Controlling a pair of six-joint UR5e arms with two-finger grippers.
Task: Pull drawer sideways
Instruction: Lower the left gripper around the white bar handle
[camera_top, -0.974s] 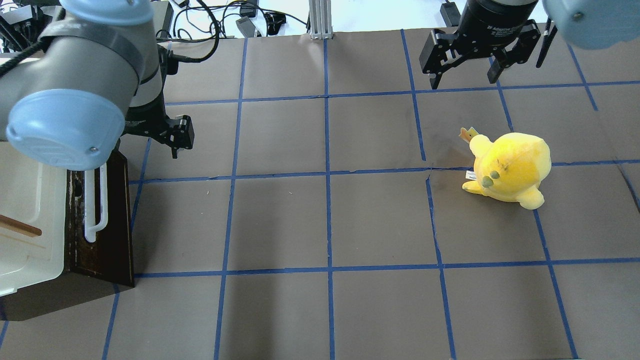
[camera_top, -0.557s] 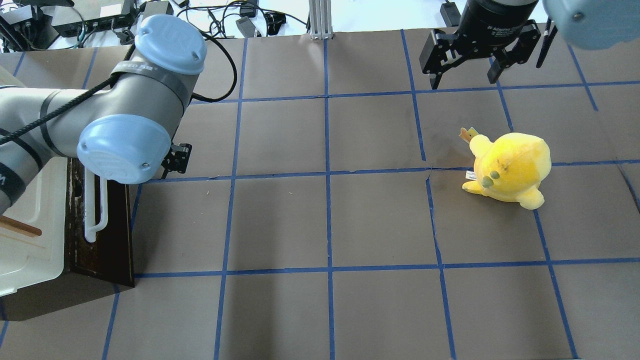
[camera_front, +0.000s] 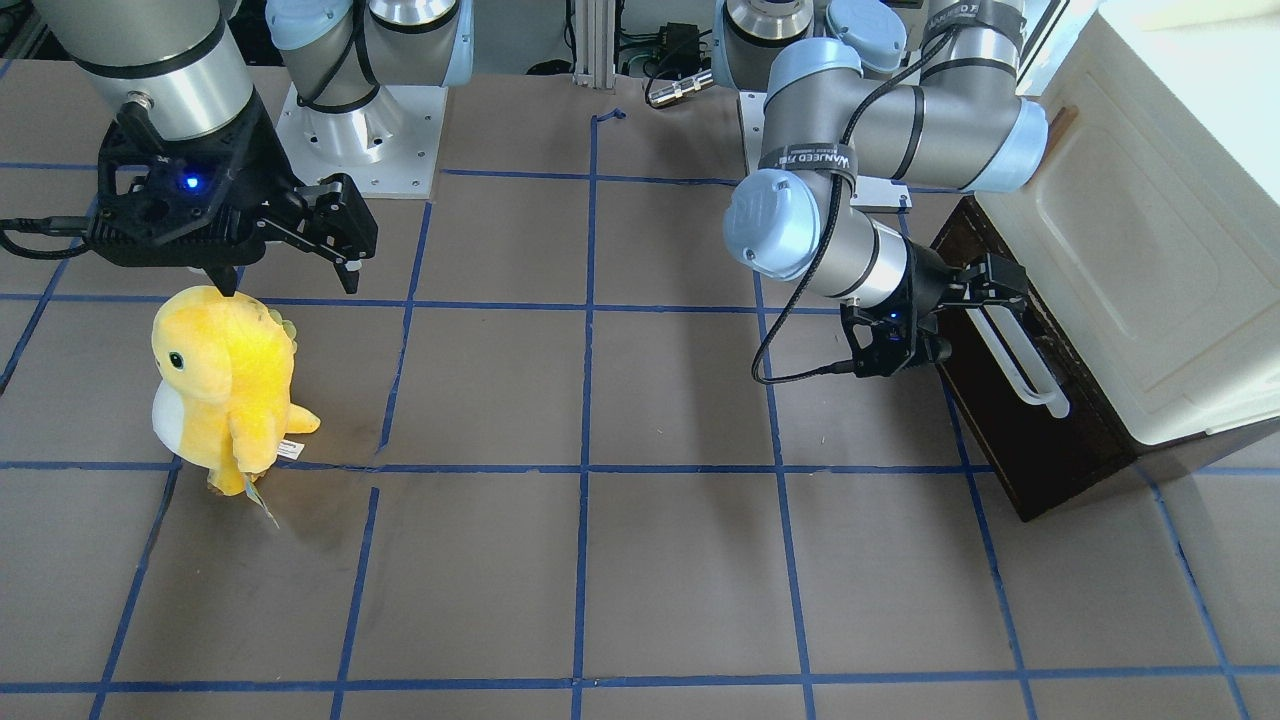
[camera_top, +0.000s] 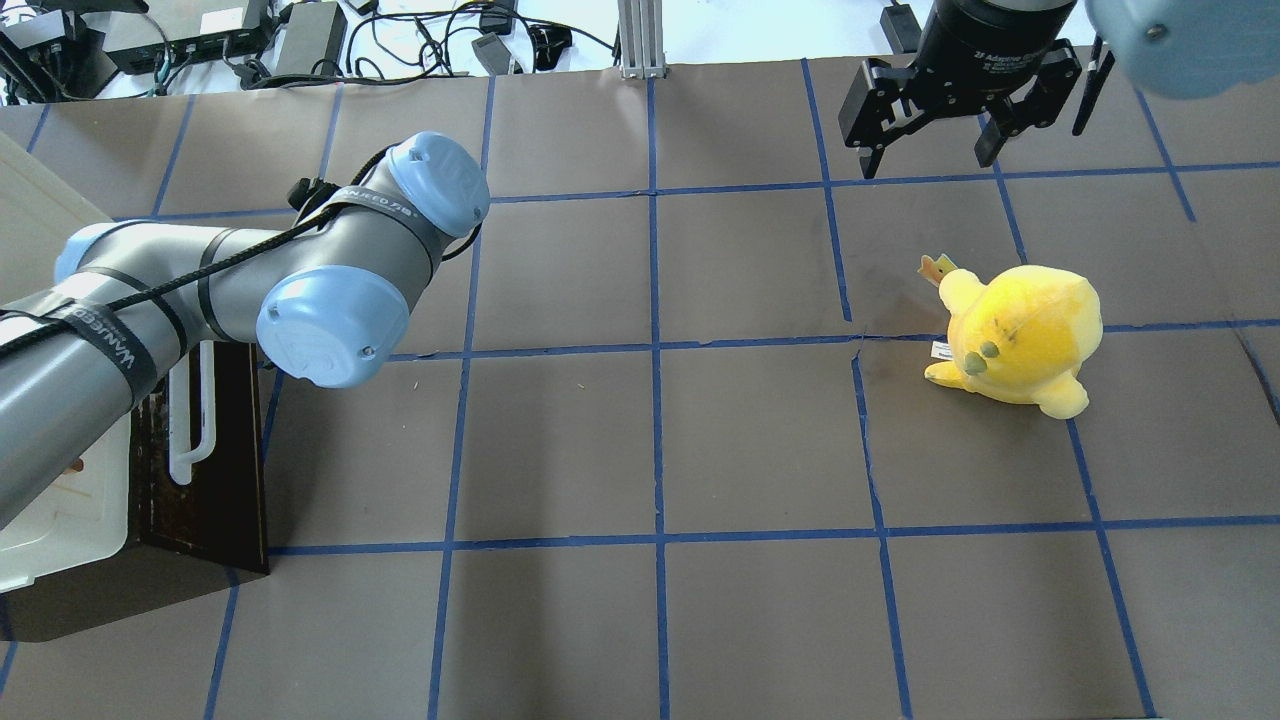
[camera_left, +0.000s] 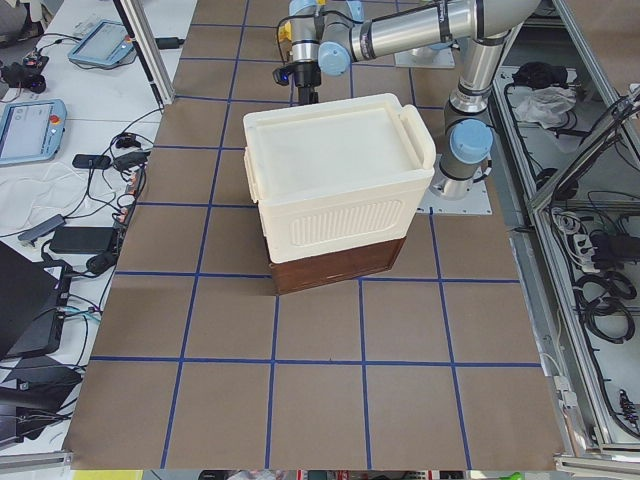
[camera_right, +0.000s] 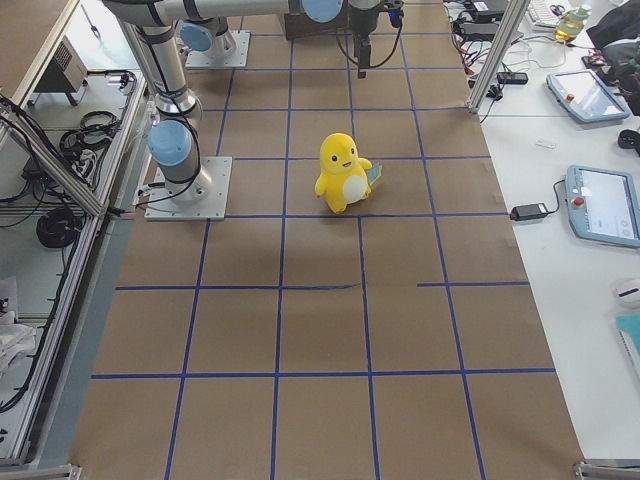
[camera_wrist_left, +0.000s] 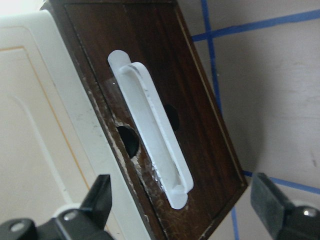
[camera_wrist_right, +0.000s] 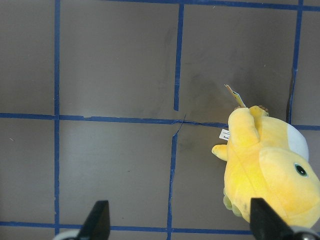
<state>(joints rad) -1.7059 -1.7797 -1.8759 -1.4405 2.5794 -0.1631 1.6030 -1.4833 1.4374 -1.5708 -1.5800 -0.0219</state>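
Note:
The drawer (camera_front: 1040, 440) has a dark brown front and sits under the cream-white cabinet (camera_front: 1150, 250). Its long white bar handle (camera_front: 1018, 358) also shows in the overhead view (camera_top: 190, 420) and fills the left wrist view (camera_wrist_left: 152, 135). My left gripper (camera_front: 965, 315) is open, level with the handle's far end, with its fingers spread wide to either side and not touching it. The arm hides it in the overhead view. My right gripper (camera_top: 930, 155) is open and empty, hovering above the table at the far right.
A yellow plush toy (camera_top: 1020, 335) stands on the table just below the right gripper, and shows in the right wrist view (camera_wrist_right: 265, 170). The brown table (camera_top: 650, 450) has a grid of blue tape. Cables lie along the far edge (camera_top: 430, 40).
My left arm has swung down and over the drawer's front, and its gripper has gone out of sight under the arm in the overhead view. The right arm and the plush toy have not moved.

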